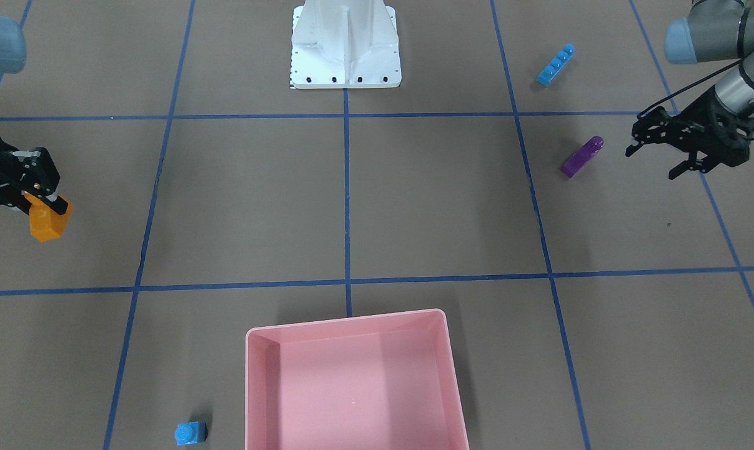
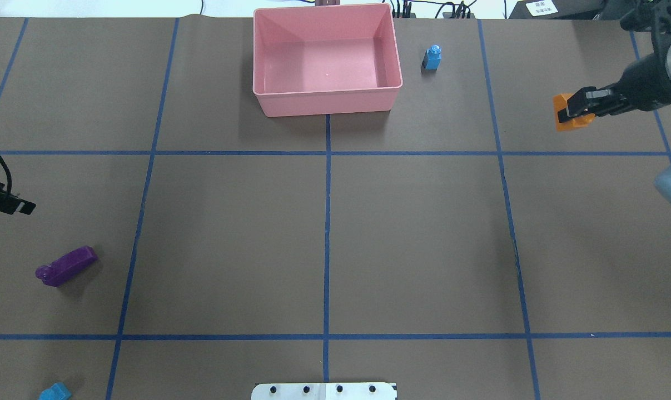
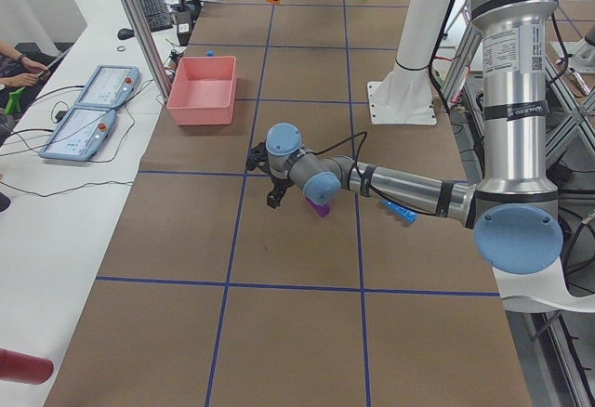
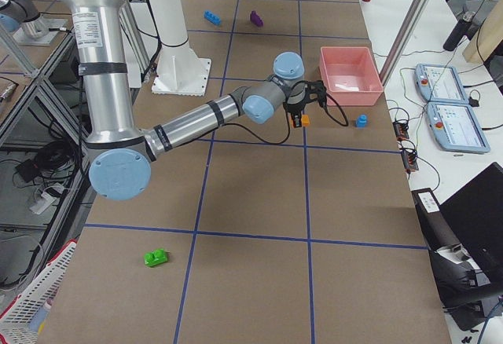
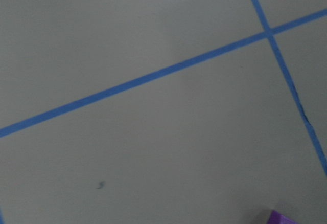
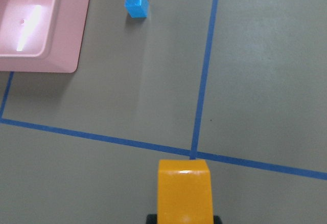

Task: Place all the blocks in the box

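My right gripper [image 1: 47, 202] is shut on the orange sloped brick [image 1: 47, 226] and holds it above the table, well to the side of the pink box [image 1: 345, 322]. The wrist view shows the brick [image 6: 184, 191] with the tiny blue cube [image 6: 136, 2] beside the box [image 6: 41, 40]. My left gripper [image 1: 653, 161] is open and empty, next to the long purple brick [image 1: 581, 157]. The long blue brick [image 1: 555, 65] lies farther back, near the robot. The green brick [image 4: 156, 258] lies far out on my right side. The box is empty.
The white metal base [image 1: 345, 56] stands at the table's middle on the robot's side. Blue tape lines grid the brown table. Beyond the box a side bench holds two tablets [image 3: 88, 105] and cables, and an operator's arm [image 3: 19, 59] shows there.
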`<state>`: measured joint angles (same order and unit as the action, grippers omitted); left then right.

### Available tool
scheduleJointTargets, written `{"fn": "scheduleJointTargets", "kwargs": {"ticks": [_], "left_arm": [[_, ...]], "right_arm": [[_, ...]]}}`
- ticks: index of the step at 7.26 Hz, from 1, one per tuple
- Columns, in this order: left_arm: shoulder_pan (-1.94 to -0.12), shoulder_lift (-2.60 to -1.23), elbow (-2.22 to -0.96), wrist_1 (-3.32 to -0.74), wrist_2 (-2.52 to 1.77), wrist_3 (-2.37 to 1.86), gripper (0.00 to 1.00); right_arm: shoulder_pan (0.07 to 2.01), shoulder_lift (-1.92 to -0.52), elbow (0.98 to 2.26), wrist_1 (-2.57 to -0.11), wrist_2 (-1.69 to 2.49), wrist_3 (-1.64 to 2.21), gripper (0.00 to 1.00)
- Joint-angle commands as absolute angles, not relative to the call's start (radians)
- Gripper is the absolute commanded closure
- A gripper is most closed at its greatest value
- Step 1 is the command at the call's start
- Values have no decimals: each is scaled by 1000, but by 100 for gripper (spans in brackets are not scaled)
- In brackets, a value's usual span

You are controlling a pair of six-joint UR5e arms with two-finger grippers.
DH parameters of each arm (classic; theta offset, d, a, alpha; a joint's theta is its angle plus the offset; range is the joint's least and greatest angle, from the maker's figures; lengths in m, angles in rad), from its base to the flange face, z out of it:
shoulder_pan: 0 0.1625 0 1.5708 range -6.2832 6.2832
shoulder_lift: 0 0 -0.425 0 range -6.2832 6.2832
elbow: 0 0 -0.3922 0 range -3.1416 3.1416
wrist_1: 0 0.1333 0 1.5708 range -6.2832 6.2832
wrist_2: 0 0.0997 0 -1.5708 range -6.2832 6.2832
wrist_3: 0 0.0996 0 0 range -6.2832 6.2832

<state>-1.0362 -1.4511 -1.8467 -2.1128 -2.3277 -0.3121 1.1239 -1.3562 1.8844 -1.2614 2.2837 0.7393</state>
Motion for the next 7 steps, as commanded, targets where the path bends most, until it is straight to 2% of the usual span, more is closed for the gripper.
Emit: {"fn": "scheduleJointTargets", "kwargs": {"ticks": [1, 2, 7], "left_arm": [[-881, -1439, -1870, -2118, -2183, -314, 0], [-840, -1439, -1868, -2118, -2160, -314, 0], [-717, -1408, -1835, -2114, -2105, -330, 0]], "right_arm": [[1091, -1167, 1864, -1415, 2278, 739, 100], [1080, -1085, 1844, -1474, 2275, 741, 100], [1037, -885, 1701, -1508, 2246, 787, 100]]}}
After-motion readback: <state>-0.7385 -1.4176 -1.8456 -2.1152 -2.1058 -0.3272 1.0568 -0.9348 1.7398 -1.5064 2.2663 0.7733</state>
